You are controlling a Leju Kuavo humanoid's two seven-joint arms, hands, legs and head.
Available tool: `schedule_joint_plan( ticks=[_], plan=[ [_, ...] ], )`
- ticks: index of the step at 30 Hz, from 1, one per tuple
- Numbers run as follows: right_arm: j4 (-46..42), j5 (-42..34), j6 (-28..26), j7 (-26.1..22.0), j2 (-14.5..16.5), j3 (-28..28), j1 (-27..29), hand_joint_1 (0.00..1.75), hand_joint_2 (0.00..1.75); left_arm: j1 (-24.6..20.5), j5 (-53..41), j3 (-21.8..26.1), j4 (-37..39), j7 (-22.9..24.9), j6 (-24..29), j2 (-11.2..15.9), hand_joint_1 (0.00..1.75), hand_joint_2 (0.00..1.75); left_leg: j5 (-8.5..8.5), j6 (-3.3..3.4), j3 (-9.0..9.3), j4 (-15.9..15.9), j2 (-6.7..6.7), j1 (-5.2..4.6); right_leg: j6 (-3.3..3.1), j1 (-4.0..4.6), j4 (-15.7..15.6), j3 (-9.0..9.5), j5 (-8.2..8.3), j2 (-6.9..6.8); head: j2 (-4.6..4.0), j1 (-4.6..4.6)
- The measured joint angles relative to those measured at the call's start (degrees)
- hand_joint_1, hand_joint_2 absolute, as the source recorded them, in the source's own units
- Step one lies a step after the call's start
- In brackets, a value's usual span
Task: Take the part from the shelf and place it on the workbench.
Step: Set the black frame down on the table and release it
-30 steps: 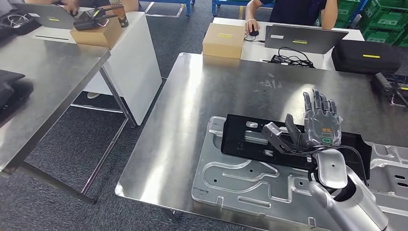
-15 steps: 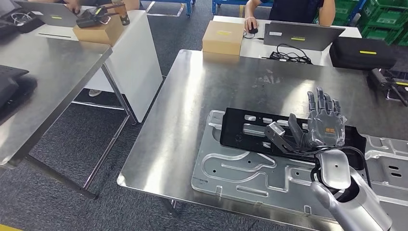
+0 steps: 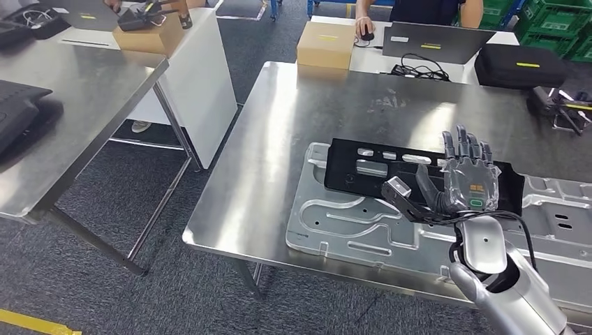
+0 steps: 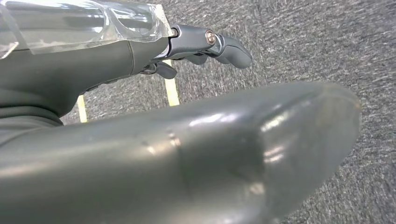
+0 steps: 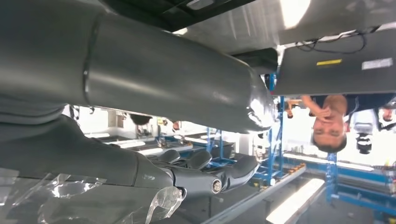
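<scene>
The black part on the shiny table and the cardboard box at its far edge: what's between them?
Head view: just bare steel workbench between the black part and the cardboard box.

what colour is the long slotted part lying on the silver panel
Black part, lying on the silver panel; the head view shows it best.

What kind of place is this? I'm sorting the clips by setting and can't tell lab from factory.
Probably a factory or industrial workshop floor used for testing: steel workbenches, a stamped sheet-metal panel under a black part, stacked green crates, and people at laptops on a nearby table.
</scene>
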Motion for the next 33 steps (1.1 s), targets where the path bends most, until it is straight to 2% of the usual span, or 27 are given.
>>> schedule_joint_plan(
  ticks=[2,3,4,5,7,8,9,10,11,12,14,15,16,18,19,20,22,23,24,25,26,27,28,29,30,31,33],
  plan=[
    [-0.10,0.14,0.17,0.00,0.04,-0.04,-0.01,0.00,0.00,-0.03,-0.22,0.00,0.00,-0.16,0.10,-0.01,0.00,0.00,0.61,-0.63,-0.41,0.15,-0.07,-0.01,-0.91,0.07,-0.34,-0.44,0.45,-0.06,0.00,-0.01],
    [-0.14,0.26,0.28,0.00,0.05,-0.04,-0.05,0.00,0.00,0.03,-0.31,0.00,0.01,-0.22,0.14,-0.02,0.00,0.00,0.27,-0.97,-0.75,0.50,-0.09,0.12,-1.40,0.01,-0.38,-0.81,0.85,-0.15,0.00,-0.02],
    [-0.20,0.38,0.37,0.00,0.07,-0.05,-0.08,0.00,0.00,0.09,-0.39,0.00,0.03,-0.27,0.15,-0.04,0.00,0.00,-1.00,-1.35,-1.32,1.61,-0.12,0.27,-1.89,-0.05,-0.47,-1.29,1.37,-0.25,0.00,-0.02],
    [-0.28,0.51,0.45,0.00,0.08,-0.06,-0.11,0.00,0.00,0.13,-0.44,0.00,0.05,-0.32,0.17,-0.07,0.00,0.00,-3.21,-1.75,-2.20,3.85,-0.14,0.47,-2.27,-0.14,-0.54,-1.93,1.95,-0.32,-0.01,-0.03],
    [-0.40,0.63,0.53,0.00,0.08,-0.08,-0.11,0.00,0.00,0.11,-0.56,0.00,0.09,-0.38,0.17,-0.10,0.00,0.00,-8.96,-2.51,-4.44,11.35,-0.14,0.79,-2.59,-0.10,-0.50,-3.46,3.12,-0.33,-0.01,-0.03],
    [-0.43,0.63,0.53,0.00,0.08,-0.09,-0.06,0.00,0.00,0.09,-0.61,0.00,0.10,-0.40,0.18,-0.11,0.00,0.00,-10.74,-2.75,-5.17,14.98,-0.14,0.93,-2.61,-0.09,-0.49,-4.30,3.74,-0.32,-0.01,-0.03],
    [-0.44,0.63,0.53,0.00,0.08,-0.09,-0.01,0.00,0.00,0.07,-0.65,0.00,0.11,-0.41,0.18,-0.12,0.00,0.00,-11.25,-2.86,-5.20,17.25,-0.14,1.01,-2.58,-0.08,-0.47,-5.13,4.37,-0.31,0.00,-0.03],
    [-0.46,0.63,0.52,0.00,0.08,-0.09,0.04,0.00,0.00,0.06,-0.69,0.00,0.13,-0.41,0.18,-0.13,0.00,0.00,-10.50,-2.82,-4.28,17.48,-0.14,1.05,-2.50,-0.07,-0.46,-5.92,4.97,-0.28,0.00,-0.04],
    [-0.52,0.63,0.51,0.00,0.08,-0.12,0.09,0.00,0.00,0.02,-0.69,0.00,0.14,-0.41,0.19,-0.13,0.00,0.00,-9.00,-2.64,-2.31,15.54,-0.15,1.05,-2.39,-0.05,-0.45,-6.66,5.58,-0.25,0.00,-0.03],
    [-0.65,0.65,0.50,0.00,0.08,-0.21,0.10,0.00,0.00,-0.05,-0.69,-0.01,0.14,-0.41,0.19,-0.11,0.00,0.00,-7.65,-2.30,0.59,11.81,-0.16,0.96,-2.24,-0.06,-0.44,-7.28,6.16,-0.23,0.00,-0.03],
    [-1.01,0.69,0.48,0.00,0.07,-0.50,0.12,0.00,0.00,-0.33,-0.68,-0.02,0.14,-0.40,0.21,-0.02,0.00,0.00,-6.95,-1.45,7.04,2.72,-0.16,0.53,-1.76,0.03,-0.43,-8.09,7.21,-0.30,0.00,-0.02],
    [-1.15,0.72,0.48,0.00,0.07,-0.68,0.14,0.00,0.00,-0.45,-0.67,-0.02,0.15,-0.39,0.24,0.02,0.00,0.00,-7.21,-1.08,9.00,-0.33,-0.18,0.28,-1.47,0.04,-0.53,-8.23,7.75,-0.37,-0.01,-0.02],
    [-1.26,0.74,0.48,0.00,0.06,-0.82,0.17,0.00,0.00,-0.51,-0.66,-0.02,0.15,-0.38,0.27,0.04,0.00,0.00,-7.42,-0.80,9.77,-1.92,-0.18,0.05,-1.12,0.04,-0.72,-8.28,8.28,-0.44,-0.01,-0.02],
    [-1.37,0.74,0.49,0.00,0.02,-1.03,0.40,0.00,0.00,-0.51,-0.55,-0.02,0.15,-0.31,0.38,0.05,0.00,0.00,-6.44,-0.13,9.04,-2.46,-0.12,0.02,-0.43,-0.05,-1.04,-8.42,8.88,-0.45,-0.01,-0.02],
    [-1.42,0.72,0.49,0.00,-0.03,-1.14,0.58,0.00,0.00,-0.53,-0.44,-0.02,0.15,-0.23,0.43,0.05,0.00,0.00,-5.74,0.34,8.49,-2.60,-0.05,0.10,-0.19,-0.07,-0.36,-8.83,7.79,-0.38,-0.01,-0.01],
    [-1.43,0.69,0.49,0.00,-0.13,-1.27,0.80,0.00,0.00,-0.53,-0.26,-0.02,0.15,-0.11,0.46,0.05,0.00,0.00,-4.90,0.77,7.89,-2.78,0.03,0.22,-0.03,-0.08,1.43,-9.55,5.56,-0.31,-0.01,-0.02],
    [-1.45,0.57,0.48,0.00,-0.34,-1.60,1.33,0.00,0.00,-0.51,0.12,-0.02,0.15,0.09,0.50,0.05,0.00,0.00,-3.43,1.30,6.34,-2.77,0.14,0.28,0.18,-0.09,8.48,-11.58,-0.68,-0.20,-0.01,-0.01],
    [-1.46,0.45,0.47,0.00,-0.43,-1.77,1.71,0.00,0.00,-0.47,0.32,-0.02,0.15,0.14,0.51,0.05,0.00,0.00,-2.74,1.34,5.53,-2.72,0.18,0.26,0.34,-0.09,12.46,-12.37,-2.71,-0.17,-0.01,-0.02],
    [-1.48,0.29,0.44,0.00,-0.47,-1.95,2.19,0.00,0.00,-0.44,0.50,-0.02,0.15,0.15,0.52,0.05,0.00,0.00,-2.09,1.32,4.72,-2.67,0.22,0.24,0.51,-0.08,15.43,-12.62,-3.26,-0.15,-0.01,-0.02],
    [-1.49,0.11,0.39,0.00,-0.51,-2.15,2.72,0.00,0.00,-0.42,0.72,-0.02,0.15,0.16,0.53,0.05,0.00,0.00,-1.46,1.26,3.92,-2.59,0.26,0.25,0.65,-0.11,16.74,-12.06,-2.43,-0.13,0.00,-0.02],
    [-1.50,-0.08,0.29,0.00,-0.52,-2.38,3.24,0.00,0.00,-0.39,0.92,-0.02,0.15,0.16,0.55,0.05,0.00,0.00,-0.92,1.12,3.14,-2.46,0.28,0.29,0.76,-0.16,15.72,-10.43,-0.79,-0.14,0.00,-0.02],
    [-1.51,-0.30,0.16,0.00,-0.53,-2.70,3.75,0.00,0.00,-0.38,1.12,-0.02,0.15,0.15,0.58,0.05,0.00,0.00,-0.47,0.93,2.41,-2.20,0.30,0.33,0.85,-0.24,12.81,-7.85,0.75,-0.14,0.00,-0.01],
    [-1.51,-0.50,-0.06,0.00,-0.56,-3.13,4.28,0.00,0.00,-0.36,1.33,-0.02,0.15,0.14,0.63,0.05,0.00,0.00,-0.15,0.70,1.72,-1.79,0.29,0.26,0.92,-0.31,8.63,-4.63,1.42,-0.14,0.00,-0.01],
    [-1.52,-0.80,-0.44,0.00,-0.60,-3.68,4.89,0.00,0.00,-0.37,1.52,-0.02,0.15,0.10,0.69,0.05,0.00,0.00,0.08,0.46,1.13,-1.28,0.26,0.17,0.78,-0.27,4.42,-1.73,1.22,-0.11,0.00,-0.01],
    [-1.51,-1.13,-0.99,0.00,-0.63,-4.35,5.70,0.00,0.00,-0.39,1.75,-0.02,0.15,0.07,0.76,0.06,0.00,0.00,0.33,0.17,0.68,-0.79,0.24,0.05,0.52,-0.20,1.32,0.23,0.61,-0.09,0.00,-0.01],
    [-1.50,-1.46,-1.70,0.00,-0.68,-5.04,6.68,0.00,0.00,-0.40,1.99,-0.02,0.15,0.04,0.83,0.06,0.00,0.00,0.63,-0.10,0.32,-0.47,0.22,-0.06,0.14,-0.07,-0.39,1.18,0.01,-0.08,0.00,-0.01],
    [-1.44,-2.30,-3.28,0.00,-0.77,-6.25,8.81,0.00,0.00,-0.33,2.38,-0.02,0.15,0.02,0.97,0.05,0.00,0.00,1.15,-0.71,-0.19,-0.13,0.18,0.09,-0.91,0.03,-0.88,0.77,0.21,-0.28,0.00,-0.02]
  ],
)
